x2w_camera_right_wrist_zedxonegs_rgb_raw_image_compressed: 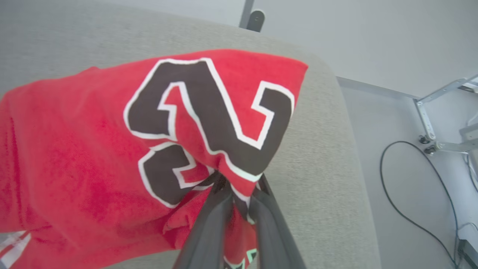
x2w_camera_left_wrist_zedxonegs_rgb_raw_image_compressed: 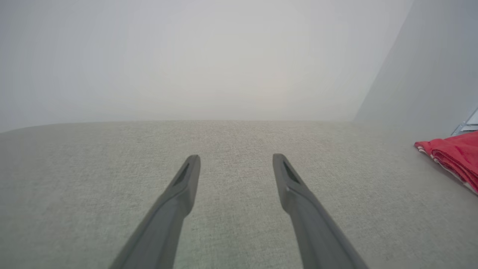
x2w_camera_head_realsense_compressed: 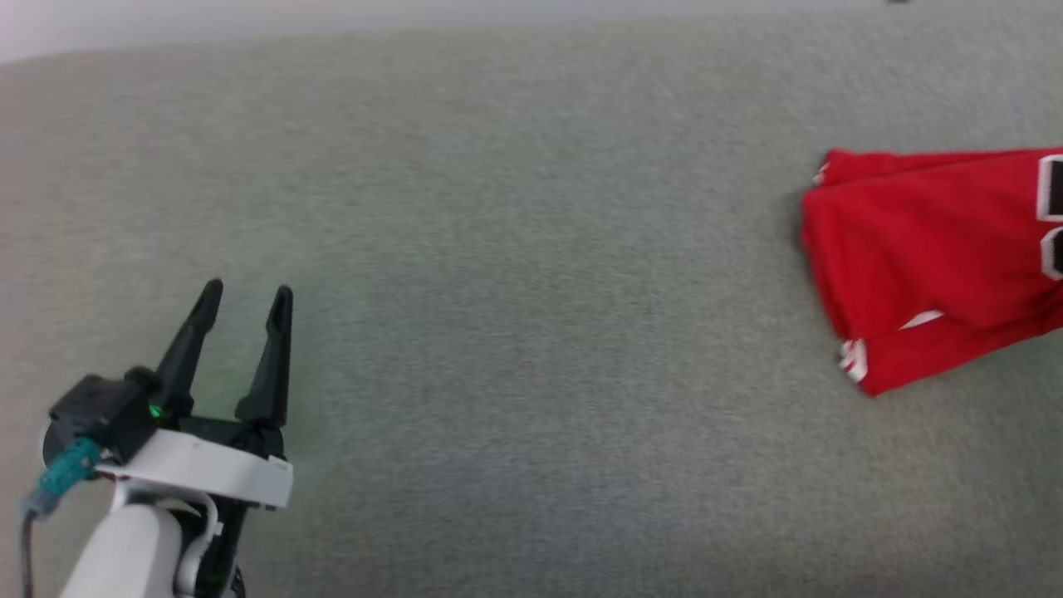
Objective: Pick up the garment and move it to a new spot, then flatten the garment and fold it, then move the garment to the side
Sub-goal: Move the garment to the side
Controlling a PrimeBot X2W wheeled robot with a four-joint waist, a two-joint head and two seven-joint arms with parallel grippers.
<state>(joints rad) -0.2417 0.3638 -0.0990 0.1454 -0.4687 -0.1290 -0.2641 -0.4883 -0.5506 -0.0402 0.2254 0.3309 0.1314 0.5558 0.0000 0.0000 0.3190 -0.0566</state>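
The left gripper is at the near left of the grey fabric surface. Its two dark fingers stand wide apart and point toward the far side. Nothing is between them, and in the left wrist view the left gripper has only bare grey cloth under the gap. It touches no object, and the garment is well apart from it, at the right side of the surface.

The right gripper is closed to a narrow gap on the garment. A bunch of red fabric is pinched between the two fingers, just at the lower edge of the black number with its white outline. The cloth wrinkles toward the grip point. Probably the fabric is a little raised there, but the view is too close to say it surely.

In the head view the garment lies in layers, with a piece of striped white trim at its near left corner. The right edge of that view cuts it. From the left wrist view its red edge shows at the far right.

Past the right edge of the surface are a pale floor, a black cable and a metal frame.
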